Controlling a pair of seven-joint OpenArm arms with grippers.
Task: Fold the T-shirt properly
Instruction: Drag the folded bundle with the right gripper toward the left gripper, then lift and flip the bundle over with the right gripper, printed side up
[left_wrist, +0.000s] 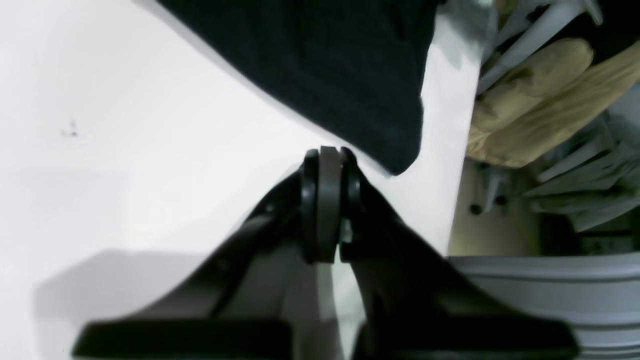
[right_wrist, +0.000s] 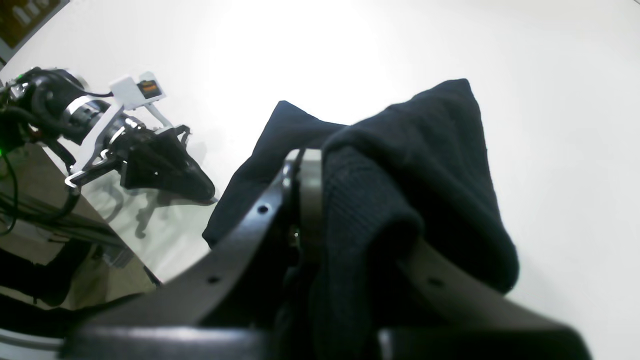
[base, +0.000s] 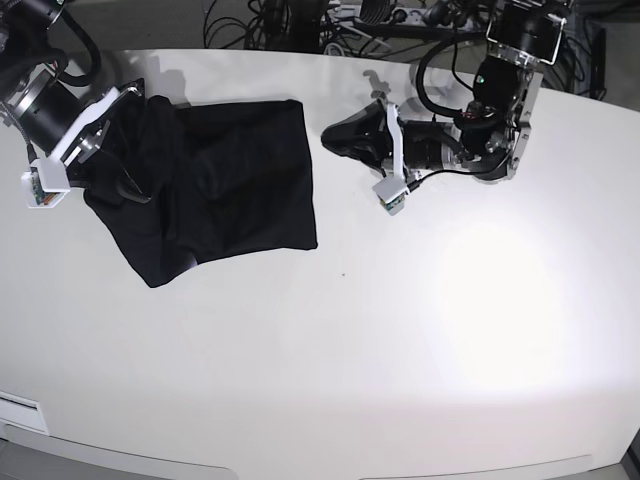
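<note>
We count one black T-shirt (base: 225, 185) on the white table (base: 400, 330), lying at the upper left of the base view, and two arms. Our right gripper (right_wrist: 320, 200), at the frame's far left, is clamped on a bunched fold of the shirt's edge. Our left gripper (left_wrist: 330, 160), reaching in from the upper right, points toward the shirt's near corner, jaws pressed together and holding nothing.
</note>
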